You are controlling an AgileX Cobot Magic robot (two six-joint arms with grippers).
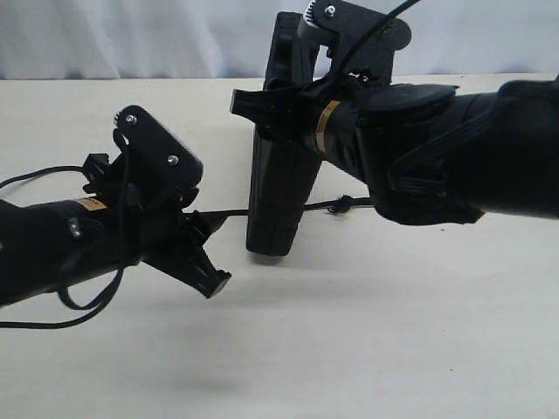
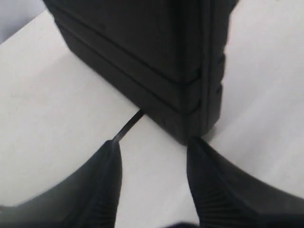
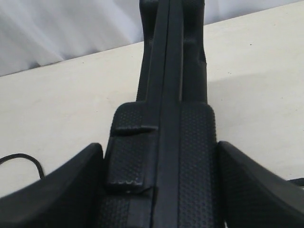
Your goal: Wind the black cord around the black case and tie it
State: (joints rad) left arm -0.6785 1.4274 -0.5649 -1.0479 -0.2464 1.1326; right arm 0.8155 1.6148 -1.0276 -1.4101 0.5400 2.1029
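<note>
The black case stands upright on one short end on the table. My right gripper is shut on its upper part; in the right wrist view the textured case edge fills the gap between both fingers. The black cord lies on the table and passes under the case, with its knot on the right side. My left gripper is open, above the table, angled down toward the case's bottom corner. The cord reaches one left fingertip, not between the jaws.
The left arm's own black cable loops over the table at the far left. A thin black line curls on the table in the right wrist view. A pale curtain closes off the back of the beige table.
</note>
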